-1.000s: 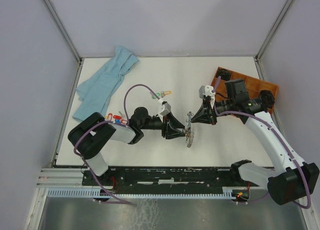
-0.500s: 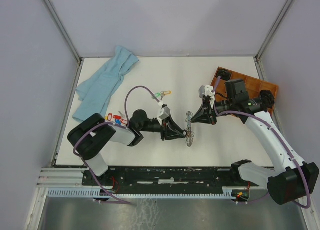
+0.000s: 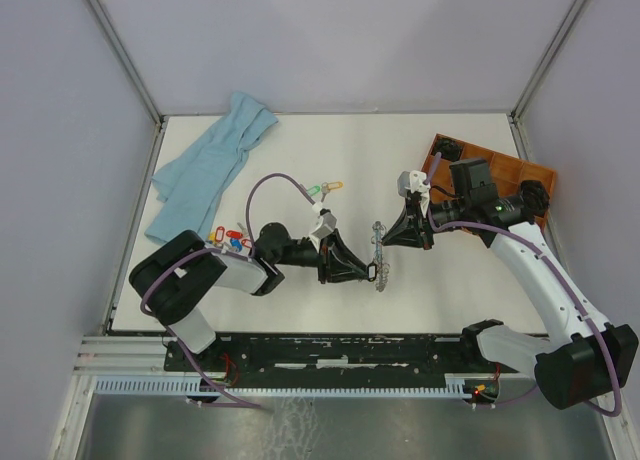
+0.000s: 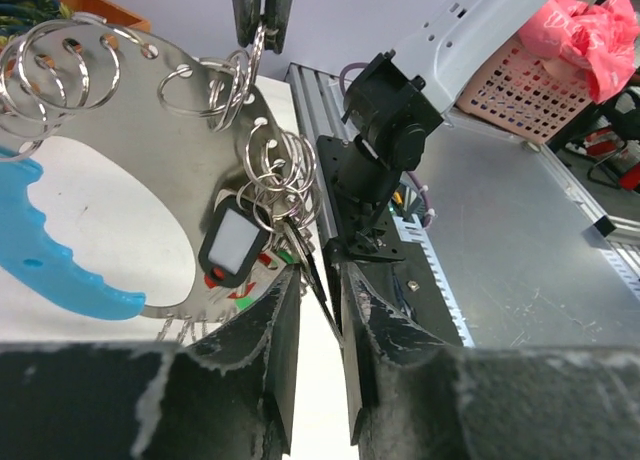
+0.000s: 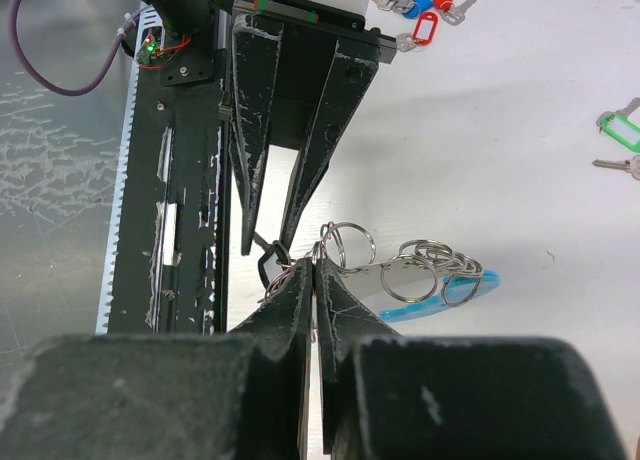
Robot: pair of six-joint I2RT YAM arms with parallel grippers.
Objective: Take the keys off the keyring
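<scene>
The keyring (image 3: 379, 258), a flat silver loop hung with split rings and sheathed in light blue (image 4: 60, 250) on one stretch, hangs mid-table between both arms. My right gripper (image 5: 314, 265) is shut on its top edge by a split ring. My left gripper (image 4: 322, 280) comes in from the left, its jaws narrowed on the thin blade of a key that hangs beside a black tag (image 4: 232, 242). In the top view the left gripper (image 3: 372, 270) touches the ring's lower part. Loose keys lie on the table: green and orange tags (image 3: 325, 188), red and blue tags (image 3: 235, 238).
A light blue cloth (image 3: 210, 165) lies crumpled at the back left. A brown wooden tray (image 3: 500, 170) stands at the right edge behind the right arm. The black mounting rail (image 3: 320, 350) runs along the near edge.
The left gripper has moved only a little nearer, still at the keyring, and its jaws have narrowed onto a key. The right gripper has held still.
</scene>
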